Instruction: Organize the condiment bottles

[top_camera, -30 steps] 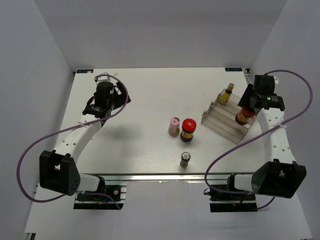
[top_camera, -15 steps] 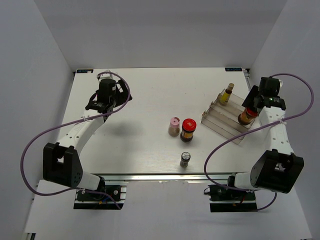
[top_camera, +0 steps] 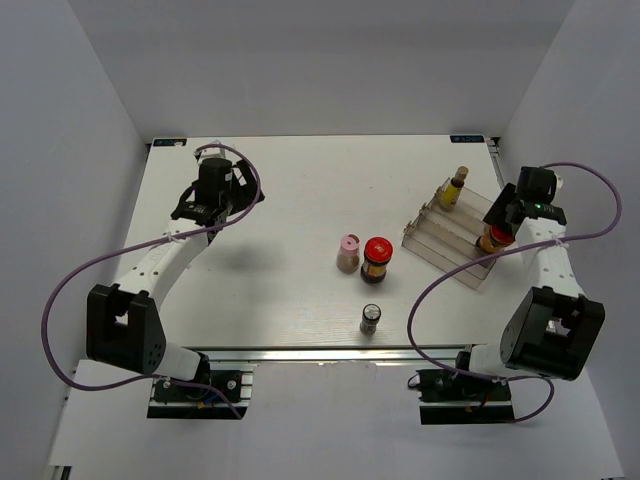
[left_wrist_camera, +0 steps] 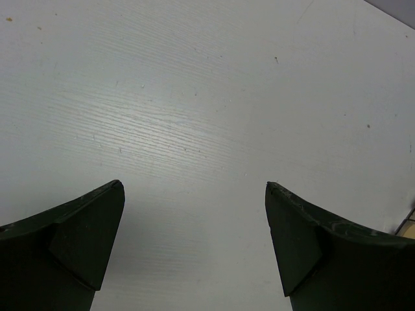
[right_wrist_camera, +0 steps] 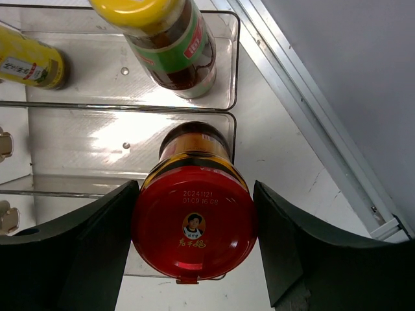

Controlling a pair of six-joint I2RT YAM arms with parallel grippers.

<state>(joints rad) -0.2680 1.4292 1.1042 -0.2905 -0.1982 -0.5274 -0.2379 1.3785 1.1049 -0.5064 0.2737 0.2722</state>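
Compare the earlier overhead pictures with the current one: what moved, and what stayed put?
The right gripper moved down, its fingers against the lid of the red-lidded jar, which seems to have shifted slightly nearer at the rack's right end. The left gripper, open, edged away from its base, then held. The pink-capped shaker, central jar, grey-capped shaker and yellow-capped bottle stayed put.

Left claw [left_wrist_camera: 194,186] gapes wide, pointing downward; right claw [right_wrist_camera: 196,186] grips the red-lidded jar [right_wrist_camera: 193,227].

Overhead, the right gripper [top_camera: 495,228] covers part of the red-lidded jar [top_camera: 488,242]; its wrist view crops the yellow-capped bottle [right_wrist_camera: 159,19] at twelve o'clock.
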